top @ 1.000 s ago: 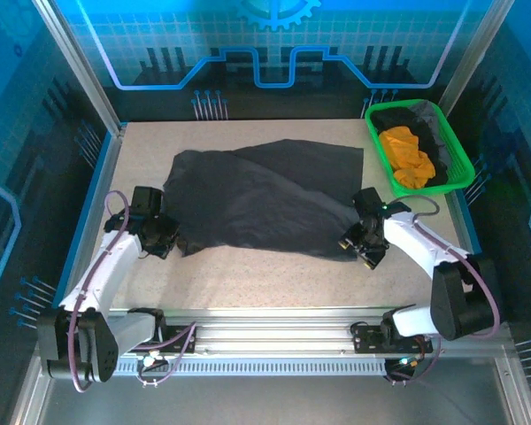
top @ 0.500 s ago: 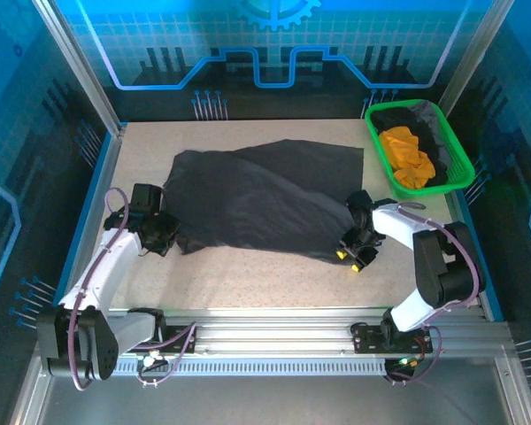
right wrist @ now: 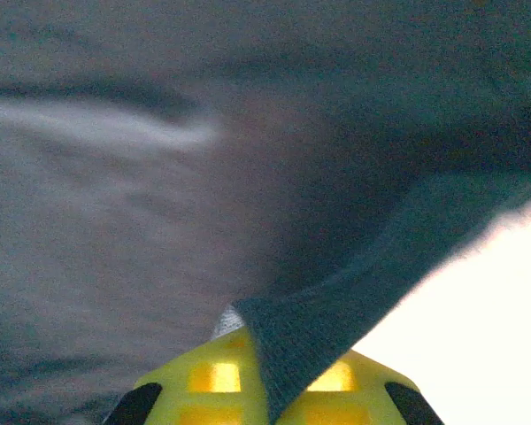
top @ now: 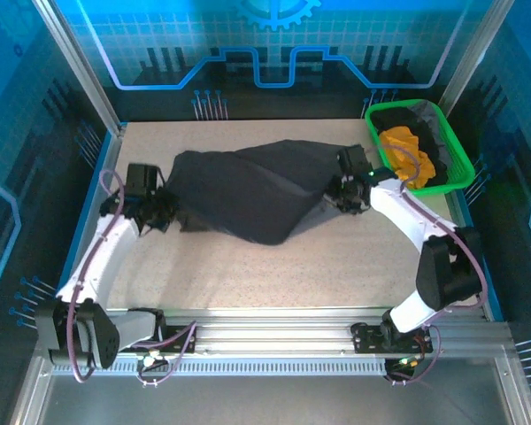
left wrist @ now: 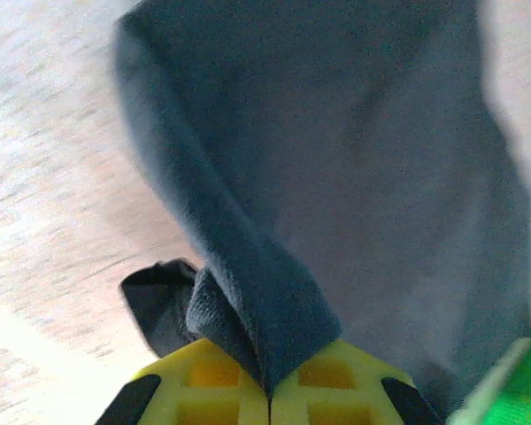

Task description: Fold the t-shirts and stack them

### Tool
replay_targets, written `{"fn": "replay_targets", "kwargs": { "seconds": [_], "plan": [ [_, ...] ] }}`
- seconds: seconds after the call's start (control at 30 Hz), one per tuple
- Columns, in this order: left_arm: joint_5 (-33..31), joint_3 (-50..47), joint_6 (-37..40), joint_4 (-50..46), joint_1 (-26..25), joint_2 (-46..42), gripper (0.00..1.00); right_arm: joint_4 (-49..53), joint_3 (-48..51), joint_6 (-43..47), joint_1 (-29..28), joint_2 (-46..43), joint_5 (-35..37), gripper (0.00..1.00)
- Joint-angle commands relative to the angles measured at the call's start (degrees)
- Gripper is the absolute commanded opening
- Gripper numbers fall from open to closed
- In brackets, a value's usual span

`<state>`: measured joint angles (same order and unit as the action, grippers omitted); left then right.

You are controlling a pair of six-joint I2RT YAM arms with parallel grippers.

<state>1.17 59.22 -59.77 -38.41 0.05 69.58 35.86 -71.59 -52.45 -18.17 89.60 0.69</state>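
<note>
The pale table (top: 274,274) carried the big charcoal-black t-shirt (top: 257,190) across its far half, with the shirt's near edge raised and sagging between the two arms. The green basket (top: 457,146) at the far right corner held the orange t-shirt (top: 398,140) and another dark t-shirt (top: 403,115). The left gripper (left wrist: 267,390) was pinched tight on one bunched corner, and the right gripper (right wrist: 261,390) on the other. It looked like a lift to shake the shirt out flat. Next, both arms would need to travel together, keeping the hem level.

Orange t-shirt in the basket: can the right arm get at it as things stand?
Probably not yet: the right gripper is shut on the charcoal t-shirt and must let go first. The orange t-shirt lies uncovered in the green basket close by.
</note>
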Motion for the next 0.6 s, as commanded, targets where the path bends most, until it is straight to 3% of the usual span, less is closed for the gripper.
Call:
{"fn": "replay_targets", "kwargs": {
  "seconds": [0.0, 0.23, 0.47, 0.57],
  "plan": [
    [-0.7, 13.6, 1.1, 7.0, 1.3, 3.7, 0.00, -3.3, -10.4, 7.2, -0.2, -3.4, 2.3, 0.00],
    [-4.9, 38.2, 2.6, 9.0, 3.5, 6.6, 0.00, -6.4, -28.2, 13.9, 1.2, -5.2, 0.3, 0.00],
    [-13.6, 45.3, 9.4, 12.3, 3.9, -2.9, 0.00, -15.3, -24.7, 12.1, 4.1, -18.2, -4.2, 0.00],
    [-14.7, 52.5, 11.7, 11.1, 4.0, -2.3, 0.00, -17.9, -23.1, 9.1, 5.7, -22.2, -5.9, 0.00]
  ]
}}
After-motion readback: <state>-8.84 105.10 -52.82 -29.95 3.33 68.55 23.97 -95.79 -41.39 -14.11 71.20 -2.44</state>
